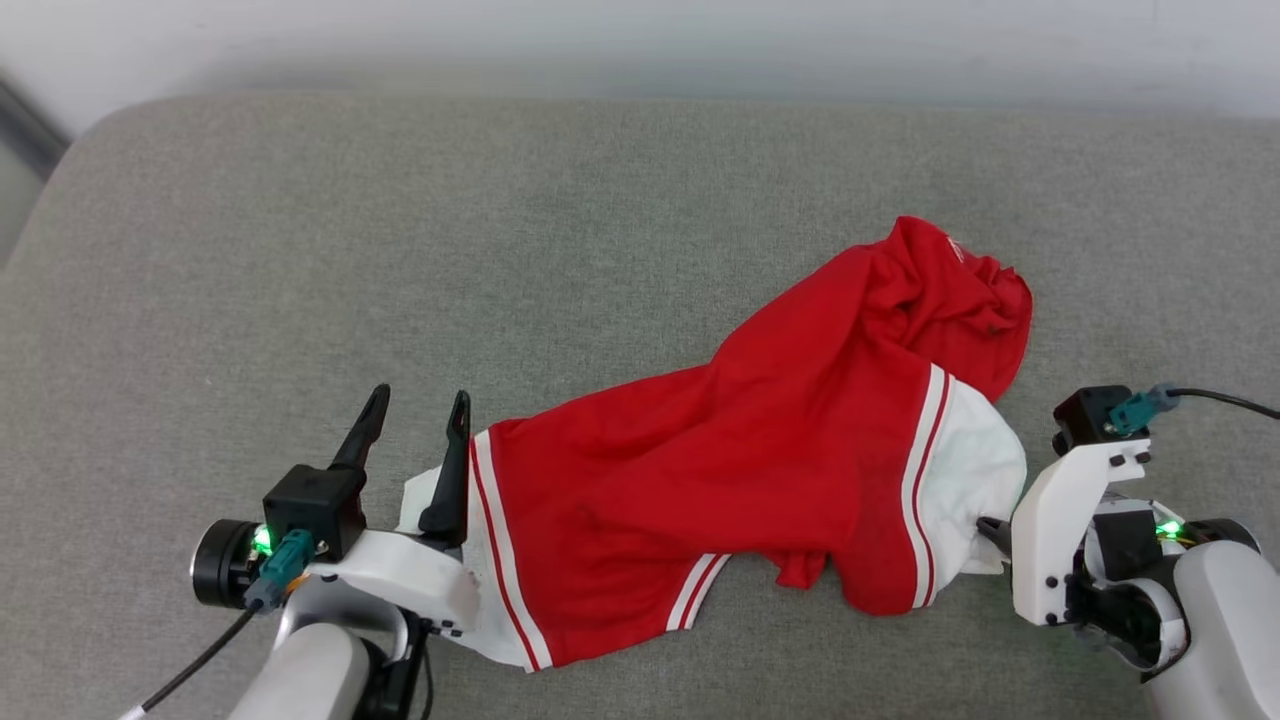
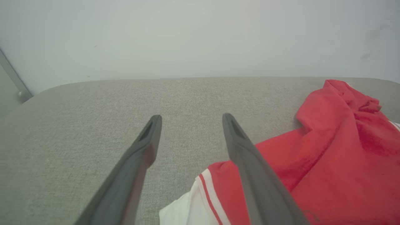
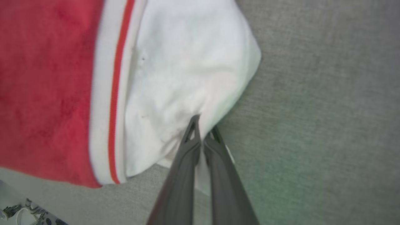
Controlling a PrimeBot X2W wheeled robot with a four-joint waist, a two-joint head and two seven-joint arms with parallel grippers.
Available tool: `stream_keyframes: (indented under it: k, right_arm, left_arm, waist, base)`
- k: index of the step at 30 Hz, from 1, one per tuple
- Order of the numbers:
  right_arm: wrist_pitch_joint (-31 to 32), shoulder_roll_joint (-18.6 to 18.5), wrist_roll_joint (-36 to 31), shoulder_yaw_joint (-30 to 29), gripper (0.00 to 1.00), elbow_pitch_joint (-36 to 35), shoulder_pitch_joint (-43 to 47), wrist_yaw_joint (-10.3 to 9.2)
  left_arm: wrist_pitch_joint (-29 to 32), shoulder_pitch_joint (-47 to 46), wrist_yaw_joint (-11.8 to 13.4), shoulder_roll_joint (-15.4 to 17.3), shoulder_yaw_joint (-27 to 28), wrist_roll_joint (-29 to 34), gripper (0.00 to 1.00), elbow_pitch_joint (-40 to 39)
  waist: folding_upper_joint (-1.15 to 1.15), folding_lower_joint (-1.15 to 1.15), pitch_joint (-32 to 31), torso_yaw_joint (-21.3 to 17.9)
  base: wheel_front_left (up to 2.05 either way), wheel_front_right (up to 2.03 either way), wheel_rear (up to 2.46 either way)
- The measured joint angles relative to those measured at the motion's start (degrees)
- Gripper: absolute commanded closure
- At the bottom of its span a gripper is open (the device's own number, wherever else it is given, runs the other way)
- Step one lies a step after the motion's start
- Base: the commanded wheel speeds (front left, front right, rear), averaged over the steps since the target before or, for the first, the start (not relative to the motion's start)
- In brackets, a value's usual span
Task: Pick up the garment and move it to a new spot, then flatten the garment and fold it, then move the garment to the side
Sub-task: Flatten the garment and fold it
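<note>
Two tools work at opposite ends of a red shirt that lies crumpled on a grey cushion. The shirt sprawls across the near right part of the cushion, its body bunched into a raised heap toward the far right and its striped hem spread toward the near edge. The right tool is closed, its two dark fingers pinching a fold at the rim of the white sleeve end on the shirt's right side. The left tool stands wide open and holds nothing. Its fingers point away from the robot: one is over bare cushion and the other crosses the shirt's left edge by the red and white stripes, though whether it touches the cloth cannot be told. Plenty of bare cushion lies to the left of the shirt and beyond it, reaching the far edge, where a pale wall rises. The cushion's far left corner is rounded. To the right of the shirt a narrower strip of grey stays open around the right arm.
</note>
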Motion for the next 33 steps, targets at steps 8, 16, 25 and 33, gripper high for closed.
stream_keyframes:
  k: [8, 16, 25, 33]
  right_arm:
    - [-3.24, 0.44, -1.14, -1.55, 1.00, -4.46, 4.73, 0.02]
    - [-1.92, 1.86, -1.45, -2.14, 1.00, -9.46, 9.46, 0.02]
    - [-1.01, 3.03, -1.44, -1.57, 1.00, -12.46, 10.35, 0.02]
    - [-1.05, 3.41, -0.49, -1.19, 1.00, -12.76, 9.52, 0.02]
  left_arm:
    - [13.46, 1.81, -5.50, 6.25, -0.73, -5.04, 0.00, 0.57]
    - [36.37, 6.39, -10.70, 13.63, -1.22, -16.27, 0.00, -1.91]
    - [46.82, 7.33, -8.92, 15.99, -0.53, -21.50, 0.00, 1.21]
    - [53.78, 3.58, -8.58, 15.60, -0.85, -24.66, 0.51, 5.44]
  waist:
    - [0.00, 0.00, -5.34, -0.93]
    - [0.00, 0.00, -8.78, -4.03]
    - [0.00, 0.00, -5.57, -6.67]
    - [0.00, -0.01, -2.45, -8.21]
  base:
    - [0.00, 0.00, 0.00]
    - [0.00, 0.00, 0.00]
    - [0.00, 0.00, 0.00]
    - [0.00, 0.00, 0.00]
